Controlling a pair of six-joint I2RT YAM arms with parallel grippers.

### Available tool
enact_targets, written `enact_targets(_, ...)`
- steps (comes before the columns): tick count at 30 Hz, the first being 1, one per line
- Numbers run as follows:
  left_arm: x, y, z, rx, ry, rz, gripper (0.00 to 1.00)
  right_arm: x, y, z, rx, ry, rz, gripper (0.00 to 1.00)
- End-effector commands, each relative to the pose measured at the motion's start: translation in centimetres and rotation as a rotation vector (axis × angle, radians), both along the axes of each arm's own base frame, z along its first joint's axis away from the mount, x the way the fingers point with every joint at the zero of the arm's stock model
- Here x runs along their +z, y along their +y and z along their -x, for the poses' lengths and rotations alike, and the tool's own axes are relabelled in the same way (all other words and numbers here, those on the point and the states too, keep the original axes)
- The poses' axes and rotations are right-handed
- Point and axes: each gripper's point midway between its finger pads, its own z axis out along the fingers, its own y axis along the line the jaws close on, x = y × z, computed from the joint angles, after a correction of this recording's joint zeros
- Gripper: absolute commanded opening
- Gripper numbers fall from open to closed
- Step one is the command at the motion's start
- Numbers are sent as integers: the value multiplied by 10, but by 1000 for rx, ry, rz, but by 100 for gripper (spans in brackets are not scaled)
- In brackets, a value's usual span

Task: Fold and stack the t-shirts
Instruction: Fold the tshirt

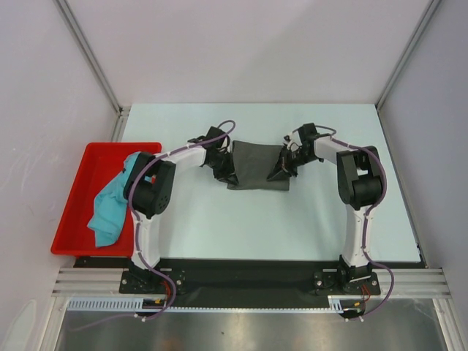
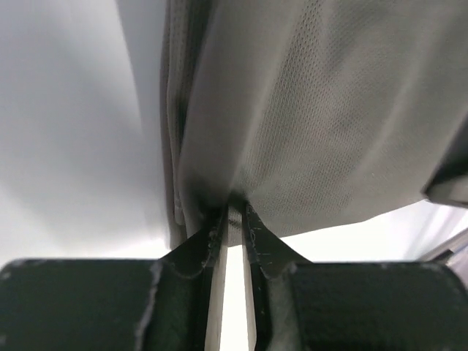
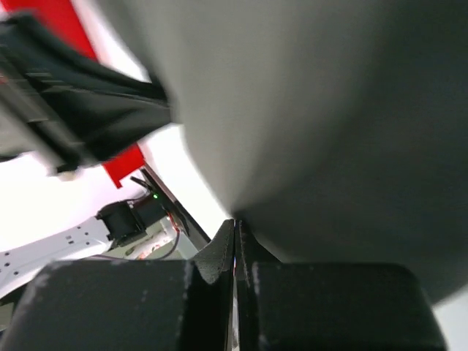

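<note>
Spanning left gripper (image 1: pixel 227 173) to right gripper (image 1: pixel 282 172), dark grey t-shirt (image 1: pixel 257 167), edges pinched

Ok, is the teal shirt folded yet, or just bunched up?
Bunched up, not folded: the teal t-shirt lies in a crumpled, uneven heap in the red tray, with no flat panels or straight fold edges showing.

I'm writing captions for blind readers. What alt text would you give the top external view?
On a pale table, the left gripper is closed on the left edge of a dark grey t-shirt and the right gripper on its right edge. A crumpled teal t-shirt lies in a red tray at the left.
</note>
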Motion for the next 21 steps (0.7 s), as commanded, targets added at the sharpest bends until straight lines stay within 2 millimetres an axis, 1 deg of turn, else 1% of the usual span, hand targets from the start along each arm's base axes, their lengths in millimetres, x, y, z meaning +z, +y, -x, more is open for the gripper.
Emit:
enact_targets(1, 11, 3, 4, 1, -50, 10, 18, -22, -13, 11, -6, 52, -7, 1)
enact_targets(2, 8, 4, 5, 2, -50, 6, 18, -28, -22, 7, -33, 53, 8, 0)
enact_targets(4, 3, 7, 9, -5, -39, -6, 18, -37, -32, 12, -54, 79, 24, 0)
enact_targets(5, 3, 8, 11, -9, -32, -12, 16, -36, -36, 12, -61, 75, 30, 0)
enact_targets(7, 14, 8, 9, -17, -57, -10, 16, -33, -44, 14, -68, 70, 50, 0)
enact_targets(8, 20, 9, 7, -13, -75, -17, 16, -25, -45, 15, -60, 49, 54, 0)
enact_targets(9, 37, 7, 3, -19, -116, -3, 17, -21, -47, 13, -61, 33, 66, 0)
enact_targets(11, 53, 6, 1, -19, -134, 7, 17, -12, -50, 10, -64, 11, 87, 0)
enact_targets(12, 61, 4, -1, -21, -147, 16, 18, -3, -49, 7, -65, -13, 87, 0)
enact_targets(13, 76, 0, -8, -19, -177, 35, 22, 3, -49, 3, -72, -32, 82, 0)
enact_targets(14, 83, -4, -12, -18, -190, 50, 23, 9, -47, -3, -91, -52, 72, 0)
enact_targets(15, 97, -9, -20, -20, -215, 85, 25, 15, -45, -8, -105, -69, 61, 0)
enact_targets(16, 102, -14, -24, -21, -221, 109, 26, 19, -42, -12, -116, -82, 50, 0)
enact_targets(17, 101, -19, -32, -19, -234, 134, 28, 23, -37, -21, -126, -128, 22, 1)
enact_targets(18, 103, -23, -38, -10, -228, 172, 28, 27, -33, -27, -174, -103, 0, 2)
enact_targets(19, 108, -29, -49, -5, -254, 206, 27, 28, -24, -29, -180, -111, -19, 3)
enact_targets(20, 95, -32, -55, 7, -225, 217, 27, 33, -17, -41, -195, -163, -59, 3)
enact_targets(21, 92, -32, -64, 21, -230, 235, 27, 37, -9, -45, -231, -143, -86, 4)
